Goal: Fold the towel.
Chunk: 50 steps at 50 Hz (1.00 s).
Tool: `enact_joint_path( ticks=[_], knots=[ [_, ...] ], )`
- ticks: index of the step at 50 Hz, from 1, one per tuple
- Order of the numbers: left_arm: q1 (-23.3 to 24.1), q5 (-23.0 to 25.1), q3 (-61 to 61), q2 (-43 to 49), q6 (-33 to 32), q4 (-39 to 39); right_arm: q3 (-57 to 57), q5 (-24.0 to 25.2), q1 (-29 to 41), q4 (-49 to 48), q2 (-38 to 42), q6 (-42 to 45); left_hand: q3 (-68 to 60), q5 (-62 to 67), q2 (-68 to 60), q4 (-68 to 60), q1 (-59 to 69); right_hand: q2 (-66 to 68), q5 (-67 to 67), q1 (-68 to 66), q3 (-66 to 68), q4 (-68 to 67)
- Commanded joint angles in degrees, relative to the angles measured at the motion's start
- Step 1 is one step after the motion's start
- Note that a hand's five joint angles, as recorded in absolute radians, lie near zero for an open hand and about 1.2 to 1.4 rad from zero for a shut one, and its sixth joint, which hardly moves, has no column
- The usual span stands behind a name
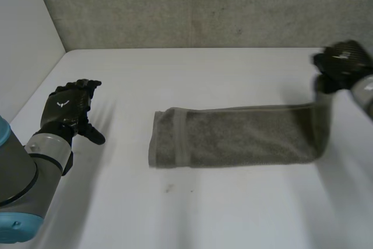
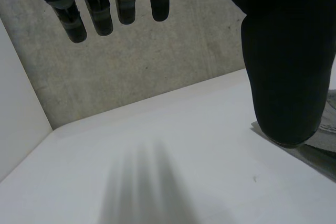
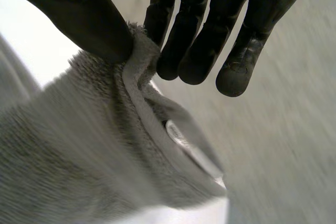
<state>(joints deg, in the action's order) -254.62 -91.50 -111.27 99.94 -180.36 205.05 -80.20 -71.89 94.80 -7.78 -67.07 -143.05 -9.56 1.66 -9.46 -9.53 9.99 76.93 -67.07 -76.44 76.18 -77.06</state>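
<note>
No words or numbers legible anywhere. Small white emblem, no letters in it, on back of left hand. Small white label at hem of towel, near fingers of right hand; faint marks on label too blurred to read.

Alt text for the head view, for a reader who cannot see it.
A grey terry towel, folded into a long strip, lies across the white table; the black right hand pinches its raised end. The black left hand is open, apart from the towel.
</note>
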Motion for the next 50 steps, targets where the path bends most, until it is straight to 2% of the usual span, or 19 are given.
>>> enact_joint_path(
  ticks=[1,3,4,6,11,17,18,19,20,21,28,30,33,35,36,38,40,46,50],
  knots=[
    [0.0,0.0,0.0,0.0,0.0,0.0,8.6,-5.4,23.1,-0.1,7.5,-1.6,-0.4,-1.7,-0.5,-0.5,0.0,3.1,-2.9,-3.6,3.8,-2.9],
    [0.0,0.0,-0.1,0.0,0.0,0.1,12.7,-6.4,31.5,0.1,12.5,-2.0,-0.4,-1.7,-0.5,-0.5,0.0,3.1,-2.9,-3.6,3.8,-2.9],
    [0.0,0.0,-0.1,0.0,0.0,0.1,12.7,-6.4,31.5,0.1,12.5,-2.0,-0.4,-1.7,-0.5,-0.5,0.0,3.1,-2.9,-3.6,3.8,-2.9],
    [0.0,0.0,-0.1,0.0,0.0,0.0,15.5,-6.7,36.9,0.2,17.7,-2.0,-0.4,-1.7,-0.5,-0.5,0.0,3.1,-2.9,-3.6,3.8,-2.9],
    [0.0,0.0,-0.2,-0.1,-0.1,0.0,18.1,-7.4,41.2,2.1,25.0,-1.6,-0.4,-1.7,-0.5,-0.5,0.0,3.1,-2.9,-3.6,3.8,-2.9],
    [0.1,0.0,-0.2,-0.1,-0.1,0.0,19.2,-8.5,43.3,5.2,27.6,-1.5,-0.4,-1.7,-0.5,-0.5,0.0,3.1,-2.9,-3.6,3.8,-2.9],
    [0.1,0.0,-0.2,-0.1,-0.1,0.0,19.2,-9.1,43.3,5.7,27.0,-1.7,-0.4,-1.7,-0.5,-0.5,0.0,-20.0,20.2,19.5,-19.3,20.2],
    [0.1,0.0,-0.2,-0.1,-0.1,0.0,18.6,-9.9,43.0,5.8,25.8,-2.0,-0.4,-1.7,-0.5,-0.5,0.0,-52.7,52.9,52.2,-52.0,52.9],
    [0.1,0.0,-0.2,-0.1,-0.1,0.0,18.6,-9.9,43.0,5.8,25.8,-2.0,-0.4,-1.7,-0.5,-0.5,0.0,-53.1,53.2,52.6,-52.3,53.2],
    [0.2,0.0,-0.3,-0.1,-0.1,0.0,17.8,-11.0,42.5,5.7,23.4,-2.6,-0.4,-1.7,-0.5,-0.5,0.0,-66.9,67.1,66.4,-66.2,67.1],
    [0.6,0.0,-0.4,-0.1,-0.1,0.0,7.7,-12.1,36.3,4.9,9.9,-9.3,-0.4,-1.7,-0.5,-0.5,0.0,-66.9,67.1,66.4,-66.2,67.1],
    [0.6,0.0,-0.5,-0.1,-0.1,0.1,7.7,-12.1,36.3,4.9,9.9,-9.3,-0.4,-1.7,-0.5,-0.5,0.0,-66.9,67.1,66.4,-66.2,67.1],
    [0.7,0.1,-0.5,-0.1,-0.1,0.1,0.6,-9.8,31.1,4.9,5.6,-14.6,-0.4,-1.7,-0.5,-0.5,0.0,-66.9,67.1,66.4,-66.2,67.1],
    [0.7,0.0,-0.5,-0.1,-0.1,0.1,-5.8,-5.7,25.7,3.5,4.0,-17.3,-0.4,-1.7,-0.5,-0.5,0.0,-66.9,67.1,66.4,-66.2,67.1],
    [0.8,0.0,-0.5,-0.1,-0.1,0.1,-5.8,-5.6,25.7,3.5,4.0,-17.3,-0.4,-1.7,-0.5,-0.5,0.0,-66.9,67.1,66.4,-66.2,67.1],
    [1.0,0.0,-0.5,-0.1,-0.1,0.1,-11.8,-1.3,19.9,0.4,2.5,-18.4,-0.4,-1.7,-0.5,-0.5,0.0,-66.9,67.1,66.4,-66.2,67.1],
    [1.1,0.0,-0.5,-0.1,-0.1,0.1,-14.4,0.5,17.0,-1.5,2.1,-18.4,-0.4,-1.7,-0.5,-0.5,0.0,-66.9,67.1,66.4,-66.2,67.1],
    [1.6,0.0,-0.5,-0.1,-0.1,0.1,-19.7,3.7,9.6,-6.9,2.1,-17.9,-0.4,-1.7,-0.5,-0.5,0.0,-64.0,64.1,63.5,-63.2,64.1],
    [1.9,0.0,-0.6,0.0,-0.1,0.1,-21.7,5.3,5.0,-10.3,2.8,-17.6,-0.4,-1.7,-0.5,-0.5,0.0,-52.7,52.9,52.2,-52.0,52.9]
  ],
)
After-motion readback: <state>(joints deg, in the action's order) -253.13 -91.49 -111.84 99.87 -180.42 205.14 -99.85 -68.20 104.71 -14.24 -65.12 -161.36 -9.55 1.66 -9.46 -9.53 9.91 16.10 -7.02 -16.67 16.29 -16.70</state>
